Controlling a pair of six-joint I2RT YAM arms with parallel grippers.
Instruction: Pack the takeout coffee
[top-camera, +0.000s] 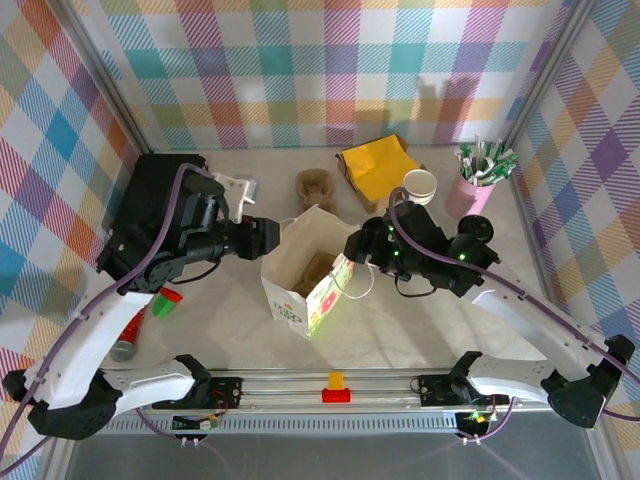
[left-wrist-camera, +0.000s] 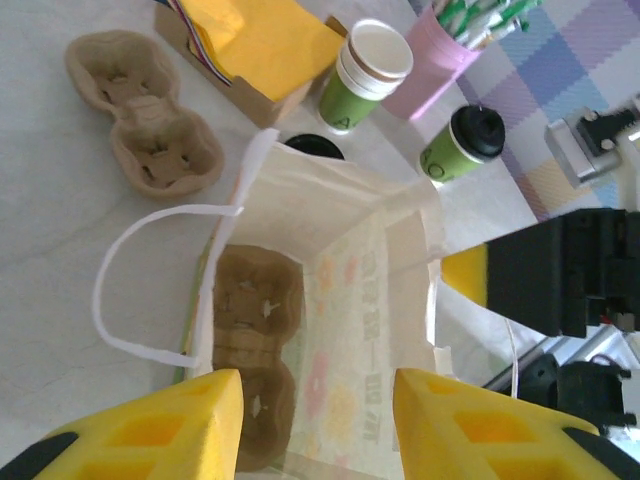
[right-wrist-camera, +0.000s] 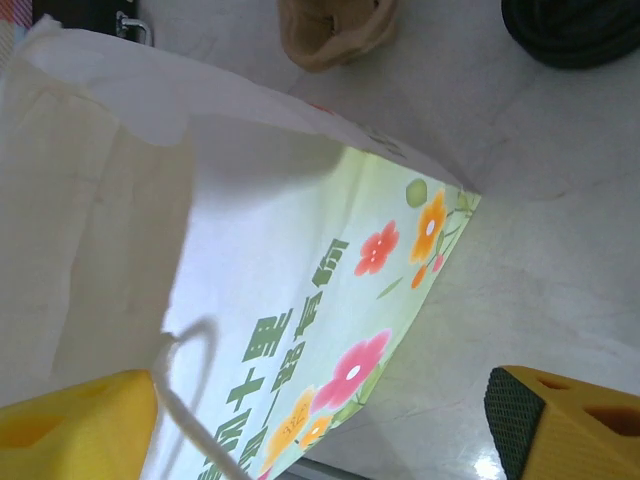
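The takeout coffee (left-wrist-camera: 462, 143), a green cup with a black lid, stands on the table beyond the white flowered paper bag (top-camera: 305, 275). A brown cup carrier (left-wrist-camera: 250, 330) lies at the bottom of the bag. My left gripper (left-wrist-camera: 318, 420) hangs open over the bag's mouth at its left rim (top-camera: 272, 238), with nothing between its yellow fingers. My right gripper (right-wrist-camera: 320, 430) is open wide at the bag's right side (top-camera: 350, 248). The printed wall and a white handle (right-wrist-camera: 185, 400) lie between its fingers without being pinched.
A second brown cup carrier (top-camera: 315, 187), a box of yellow napkins (top-camera: 380, 165), a lidless cup (top-camera: 420, 186) and a pink holder of straws (top-camera: 475, 180) stand behind the bag. A loose black lid (left-wrist-camera: 313, 147) lies by the bag. A red-capped bottle (top-camera: 140, 325) lies front left.
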